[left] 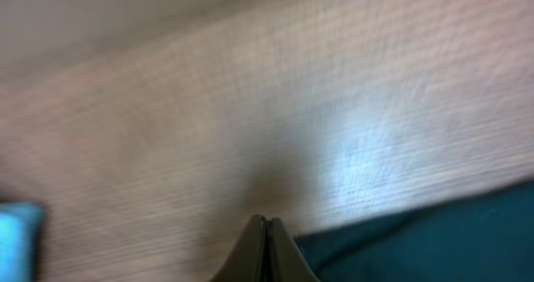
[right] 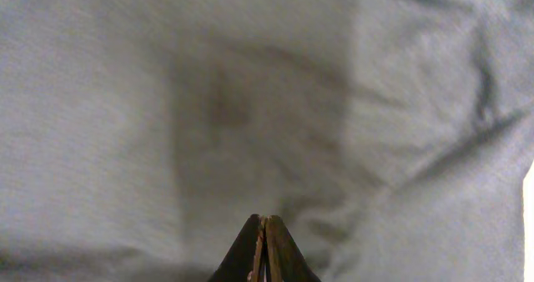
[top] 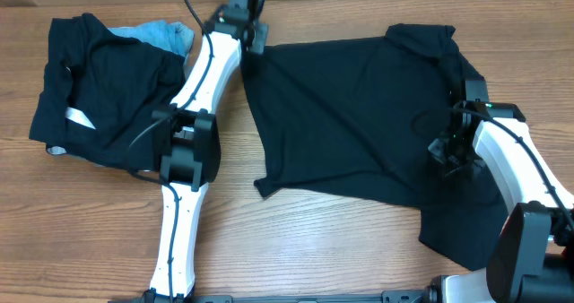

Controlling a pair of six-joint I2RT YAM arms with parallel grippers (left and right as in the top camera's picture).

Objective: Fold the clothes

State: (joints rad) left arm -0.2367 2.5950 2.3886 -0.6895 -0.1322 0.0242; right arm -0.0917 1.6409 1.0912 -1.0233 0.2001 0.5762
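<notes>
So the big plain black T-shirt of soft thin fabric [top: 350, 115] lies spread mid-right on the wooden table [top: 314, 258], with its long axis slanting from upper-left to lower-right. The right gripper [top: 446, 151] is right over its right side, and the left gripper [top: 258, 36] is at its upper-left corner. Both are pinched closed, and I can't tell if either has cloth. Count: one shirt, two arms, one heap of other clothes [top: 99, 97] far left.

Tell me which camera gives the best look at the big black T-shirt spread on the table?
The overhead view: it shows nearly the whole black T-shirt, outline and sleeve included. The left wrist view catches only a blurred dark corner at lower right; the right wrist view is filled with close-up, washed-out wrinkled fabric.
</notes>
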